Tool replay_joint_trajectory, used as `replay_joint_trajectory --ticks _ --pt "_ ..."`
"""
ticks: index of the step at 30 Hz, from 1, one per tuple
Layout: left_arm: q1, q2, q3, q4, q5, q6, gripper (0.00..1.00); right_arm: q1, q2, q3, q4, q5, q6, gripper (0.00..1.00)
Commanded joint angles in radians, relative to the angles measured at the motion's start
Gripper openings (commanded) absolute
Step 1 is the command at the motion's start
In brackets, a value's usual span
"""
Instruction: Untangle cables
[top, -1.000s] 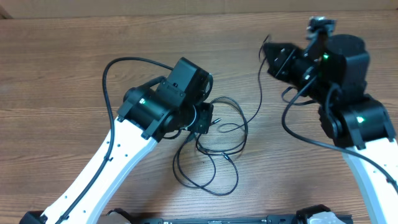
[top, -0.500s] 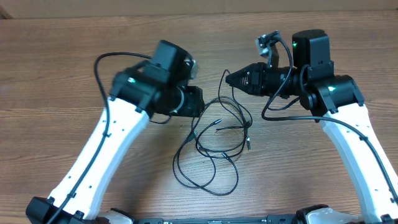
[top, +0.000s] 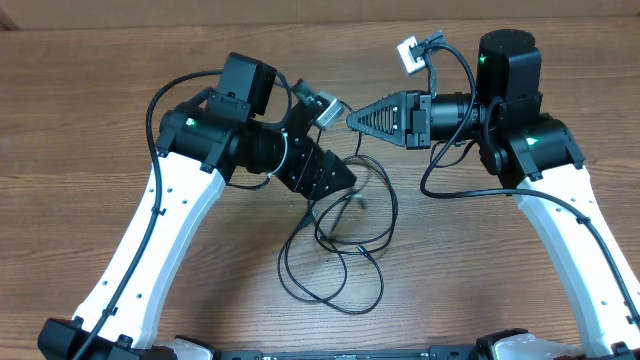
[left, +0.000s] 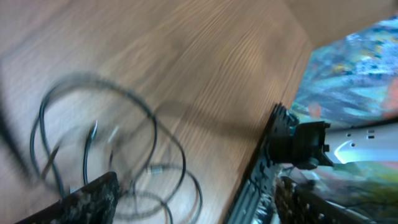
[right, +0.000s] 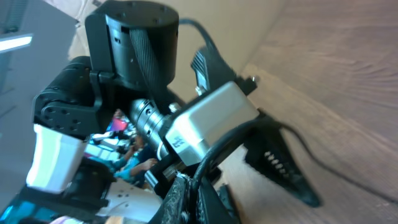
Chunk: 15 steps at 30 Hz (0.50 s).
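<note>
The cables (top: 345, 243) lie as a tangle of thin black loops on the wooden table, at centre front. My left gripper (top: 345, 183) hovers over the tangle's upper left edge with its jaws wide apart and nothing between them. The left wrist view, blurred, shows cable loops (left: 152, 115) on the wood beyond my open left gripper (left: 196, 186). My right gripper (top: 352, 120) points left, just above and right of the left one. Its jaws are shut on a black cable (right: 217, 155) that rises from between them at my right gripper (right: 189, 183).
Thick black arm wiring arcs beside each arm, at the left (top: 158, 100) and the right (top: 440, 190). The left gripper's toothed finger (right: 280, 168) sits close in front of the right wrist camera. The table (top: 80, 60) extends behind and to both sides.
My left gripper has opened and swung right over the tangle. My right gripper has turned and reached left, still shut, ending close to the left one. The cable loops have shifted a little.
</note>
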Motion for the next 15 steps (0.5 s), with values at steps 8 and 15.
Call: replay_joint_trajectory --ticks 8,15 --pt "-0.005 0.001 -0.002 0.136 0.054 0.009 0.75 -0.001 -0.003 0.025 0.008 -0.065 0.03 0.04" --pt "-0.006 0.001 -0.002 0.079 0.04 0.014 0.65 -0.003 -0.003 0.025 0.02 -0.063 0.029 0.04"
